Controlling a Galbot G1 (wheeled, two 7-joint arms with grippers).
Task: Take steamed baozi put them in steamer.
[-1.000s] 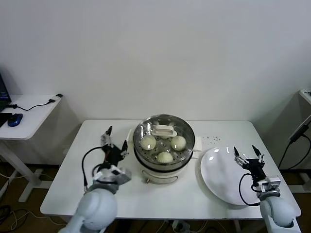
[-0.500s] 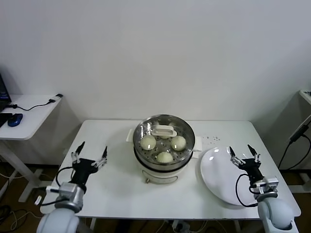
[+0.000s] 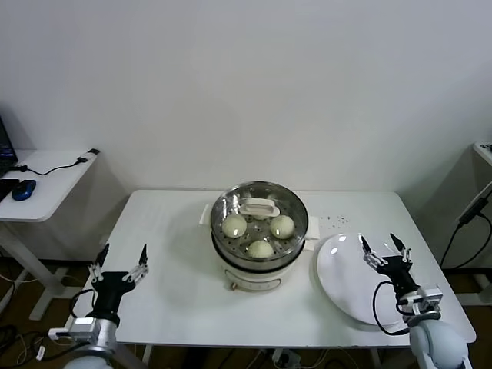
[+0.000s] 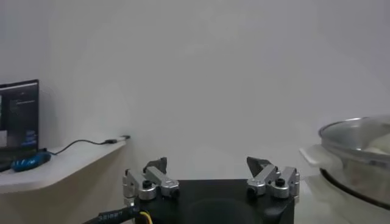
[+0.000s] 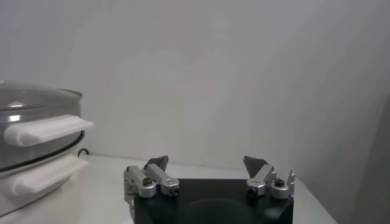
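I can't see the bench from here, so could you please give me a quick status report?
Left gripper open, empty, off table's left edge. Right gripper open, empty, over white plate. Three baozi visible in steamer, glass lid on. Nothing in the way.

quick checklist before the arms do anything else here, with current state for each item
1. Baozi in the steamer: three baozi visible under the glass lid; a fourth, cannot tell.
2. Lid seated on the steamer: ok, it sits level on the rim.
3. White plate cleared of baozi: ok, none on it.
4. Left gripper: ok, open, holding nothing, at the table's left edge, away from the steamer.
5. Right gripper: ok, open, holding nothing, over the plate.
6. Path between each gripper and the steamer: ok, nothing in the way on the table.
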